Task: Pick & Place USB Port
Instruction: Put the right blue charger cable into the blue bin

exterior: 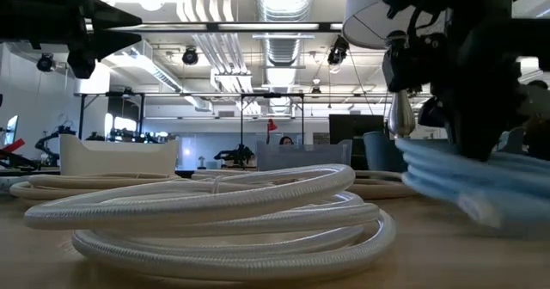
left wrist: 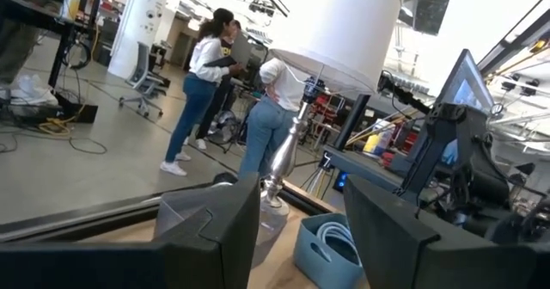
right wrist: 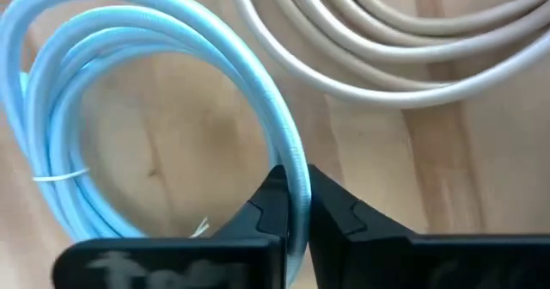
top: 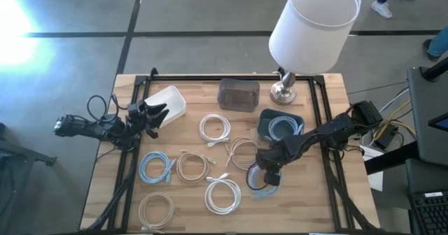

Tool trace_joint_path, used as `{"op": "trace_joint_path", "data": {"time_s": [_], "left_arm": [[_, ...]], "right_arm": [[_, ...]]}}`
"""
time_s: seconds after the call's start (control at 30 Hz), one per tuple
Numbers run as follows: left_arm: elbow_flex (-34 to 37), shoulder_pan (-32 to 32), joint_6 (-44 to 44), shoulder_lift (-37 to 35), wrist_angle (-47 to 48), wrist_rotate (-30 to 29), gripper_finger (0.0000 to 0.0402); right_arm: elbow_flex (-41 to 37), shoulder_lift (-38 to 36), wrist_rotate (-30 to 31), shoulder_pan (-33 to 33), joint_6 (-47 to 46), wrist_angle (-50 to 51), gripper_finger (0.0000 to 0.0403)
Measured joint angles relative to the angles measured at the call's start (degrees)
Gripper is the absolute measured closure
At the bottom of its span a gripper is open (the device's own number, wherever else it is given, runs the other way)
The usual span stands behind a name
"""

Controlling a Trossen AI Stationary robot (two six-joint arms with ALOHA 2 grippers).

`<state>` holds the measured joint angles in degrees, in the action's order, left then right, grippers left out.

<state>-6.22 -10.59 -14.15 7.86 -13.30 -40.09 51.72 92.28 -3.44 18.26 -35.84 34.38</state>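
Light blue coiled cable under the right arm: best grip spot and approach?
Grip one side of the light blue coiled cable, pinching across its bundled strands, coming straight down from above. It lies flat on the wooden table, so only the top is open, and the strands run together in a narrow band. The right gripper already pinches the coil this way.

arms: black, jointed | left hand: pointed black fingers | left arm: looped black cable

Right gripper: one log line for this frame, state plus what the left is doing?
right gripper shut on light blue cable coil, at table level | left gripper open, idle beside white bin | blue bin holds one coil
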Motion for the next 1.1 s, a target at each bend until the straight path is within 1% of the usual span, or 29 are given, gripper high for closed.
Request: {"op": "trace_joint_path", "data": {"time_s": [0.17, 0.27, 0.37, 0.47, 0.57, 0.67, 0.87, 1.0, 1.1], "left_arm": [[0.0, 0.0, 0.0, 0.0, 0.0, 0.0, 0.0227], [0.0, 0.0, 0.0, 0.0, 0.0, 0.0, 0.0227], [0.0, 0.0, 0.0, 0.0, 0.0, 0.0, 0.0227], [0.0, 0.0, 0.0, 0.0, 0.0, 0.0, 0.0227], [0.0, 0.0, 0.0, 0.1, 0.0, 0.0, 0.0227], [0.0, 0.0, -0.6, 0.1, 0.0, 0.0, 0.0227], [0.0, 0.0, -1.0, 0.1, 0.0, 0.0, 0.0227], [0.0, 0.0, -0.8, 0.1, 0.0, -0.1, 0.0227], [0.0, 0.0, -0.8, 0.1, 0.0, -0.1, 0.0227]], "right_arm": [[0.0, -5.5, 1.1, 0.0, 0.1, 1.6, 0.0387], [0.0, -9.7, 4.0, 0.0, 0.0, 4.8, 0.0388], [0.0, -14.1, 9.0, 0.0, 0.0, 9.3, 0.0388], [0.0, -18.1, 16.1, 0.0, -0.1, 13.0, 0.0388], [0.0, -21.7, 23.8, -0.5, -0.3, 14.4, 0.0389], [-0.1, -24.5, 29.9, -1.7, -1.3, 15.8, 0.0389], [-0.2, -28.8, 37.8, -5.2, -0.5, 20.8, 0.0389], [-0.7, -30.9, 42.5, -8.0, -5.1, 23.9, 0.0389], [-1.8, -31.9, 43.7, -10.2, -8.8, 24.9, 0.0389]]}}
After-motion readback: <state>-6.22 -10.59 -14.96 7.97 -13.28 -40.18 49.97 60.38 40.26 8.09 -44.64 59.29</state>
